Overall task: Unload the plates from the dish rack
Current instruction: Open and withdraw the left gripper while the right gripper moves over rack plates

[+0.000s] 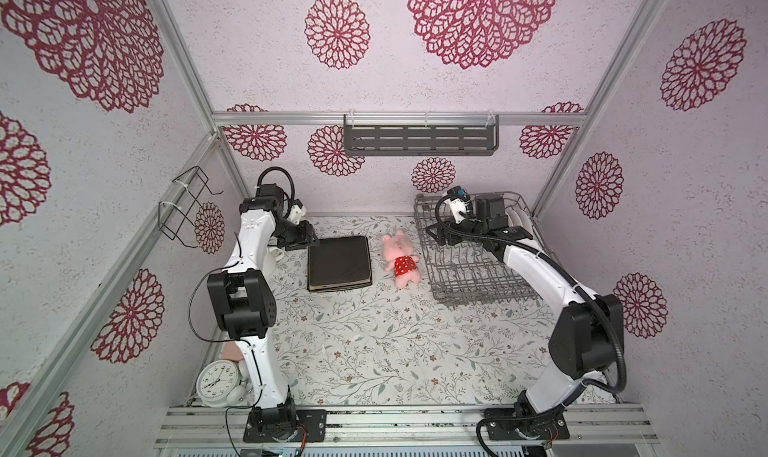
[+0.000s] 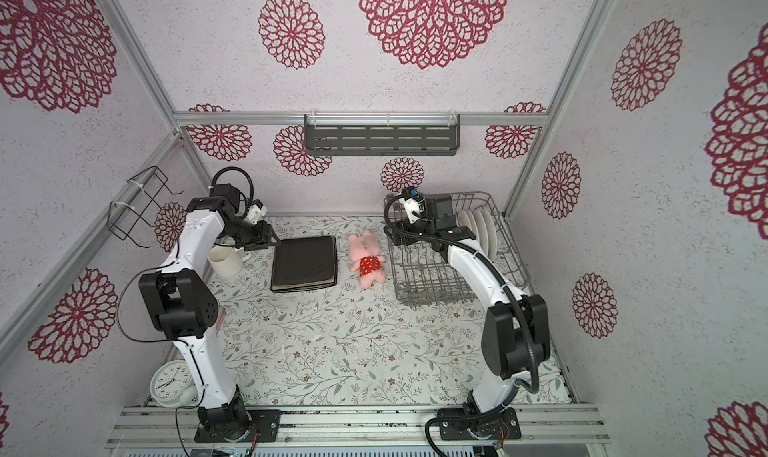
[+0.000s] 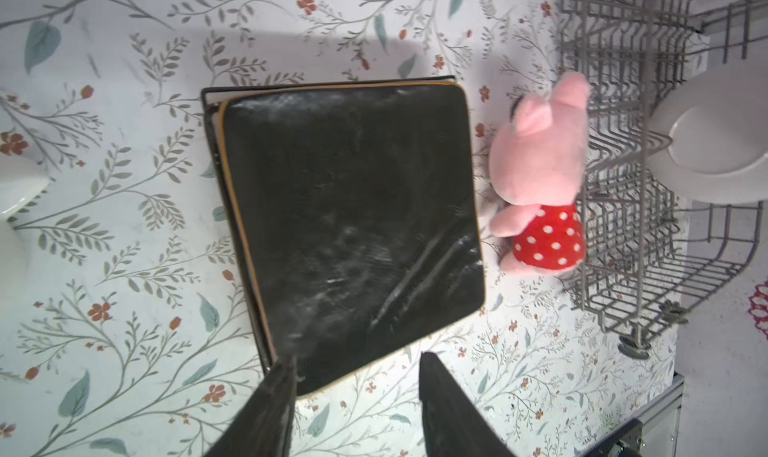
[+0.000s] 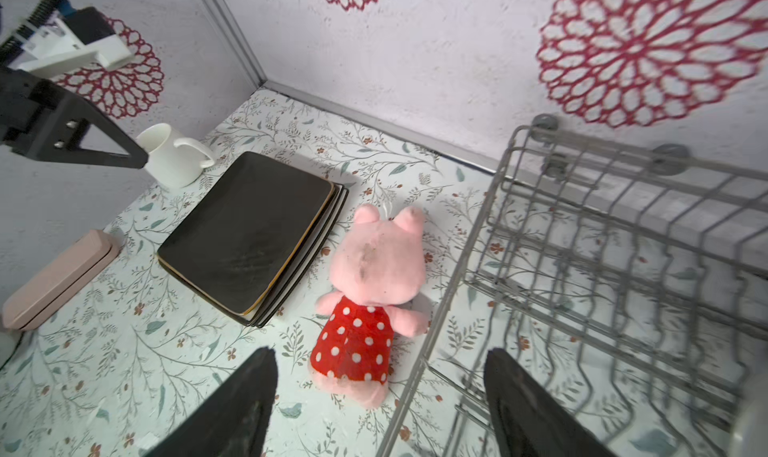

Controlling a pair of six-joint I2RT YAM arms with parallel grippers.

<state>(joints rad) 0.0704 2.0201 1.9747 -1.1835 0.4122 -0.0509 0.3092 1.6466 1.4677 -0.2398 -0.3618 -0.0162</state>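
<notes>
**Round plates wait at the rack's far end, and your right arm is nearer**

The near rows of tines in your dish rack (image 2: 432, 299) hold no plates. Left of the rack, beyond the pink plush pig (image 2: 368, 259), the stack of square plates (image 1: 340, 263) lies flat on the table. Your left gripper (image 3: 357, 355) hangs over its far left corner, jaws apart and empty.

Farther back, the round white plates (image 2: 478, 226) stand on edge in the rack's far right part, in a row running left to right. Your right gripper (image 4: 379, 351), jaws wide and empty, points left over the rack, so those plates lie to its right, beside its wrist.
</notes>
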